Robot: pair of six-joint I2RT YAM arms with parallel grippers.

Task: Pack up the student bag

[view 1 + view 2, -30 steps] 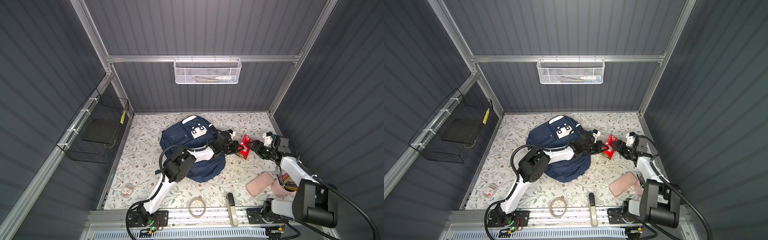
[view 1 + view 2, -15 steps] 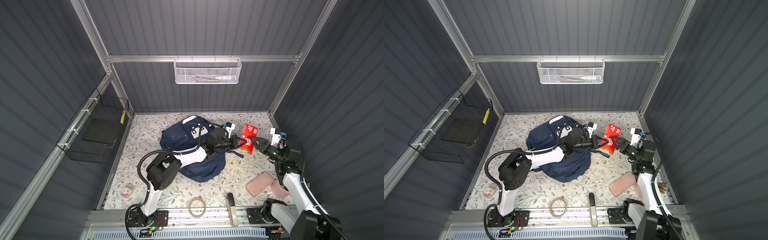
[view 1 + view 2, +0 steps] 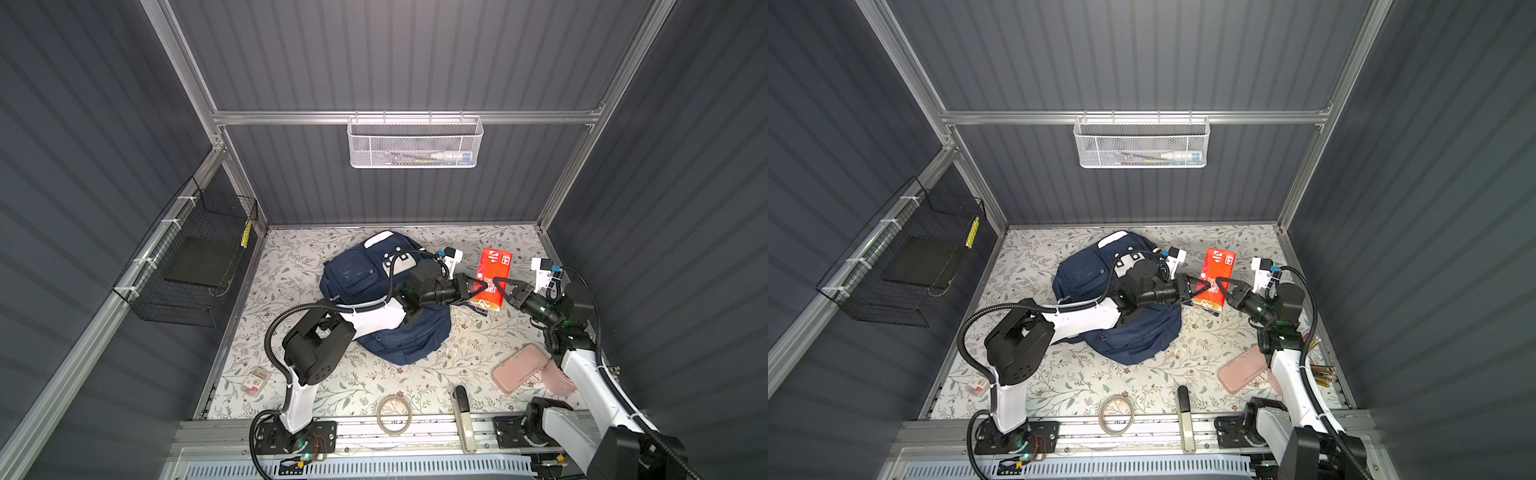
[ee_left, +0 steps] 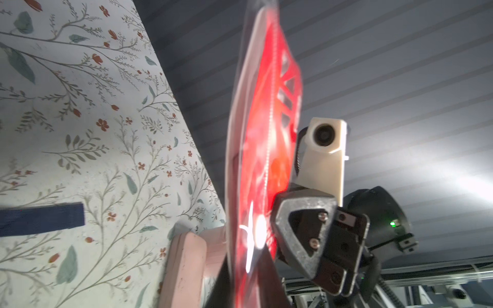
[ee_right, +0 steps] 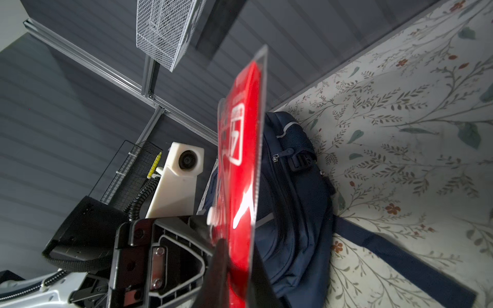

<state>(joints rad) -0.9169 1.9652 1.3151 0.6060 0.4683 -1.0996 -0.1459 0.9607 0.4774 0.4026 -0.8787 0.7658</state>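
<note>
The student bag is a navy backpack lying on the floral mat, also seen in the right wrist view. To its right a flat red packet stands on edge above the mat. My left gripper reaches over the bag and pinches the packet's lower left side; its fingers flank it closely. From the opposite side my right gripper is shut on the same packet.
A pink pencil case lies at the front right beside my right arm. A tape ring, a black-and-cream tool and a small box sit along the front. A white mesh basket and a black wire basket hang on the walls.
The red packet rose from the mat beside the bag and now stands upright. My right gripper swung in towards it and closed on it. My left arm rose.
</note>
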